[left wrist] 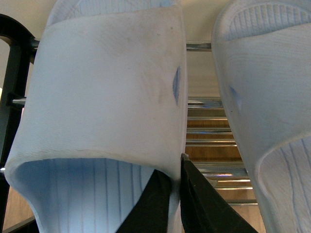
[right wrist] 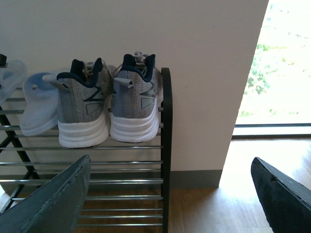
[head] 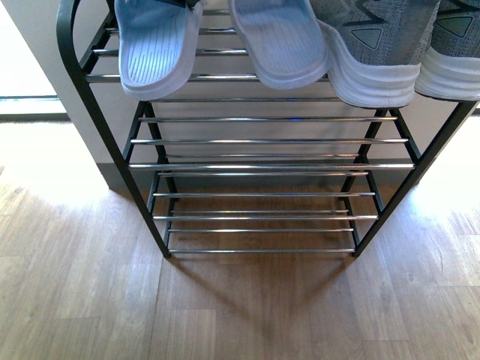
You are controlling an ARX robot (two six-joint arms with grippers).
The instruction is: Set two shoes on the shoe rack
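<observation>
Here, both pairs sit on the top tier of the shoe rack (head: 97, 120), along the upper edge of the front view: the pale blue slides (head: 279, 45) at upper left and centre, the grey sneakers (head: 379, 52) at upper right, heels overhanging the front rod. The lower chrome tiers fill the middle of that frame above the wooden floor (head: 90, 300).

In the left wrist view, the left gripper (left wrist: 177, 194) at the bottom centre is pinched on the strap edge of one slide (left wrist: 107, 92), its dark fingers (left wrist: 201, 204) nearly together around the thin wall. The second slide (left wrist: 262, 97) lies just beside it at the right.

The right gripper (right wrist: 175, 194) is spread wide, holding nothing, with the sneakers (right wrist: 107, 107) at centre left. A dark angular mark shows on each sneaker's side; no writing can be read.
</observation>
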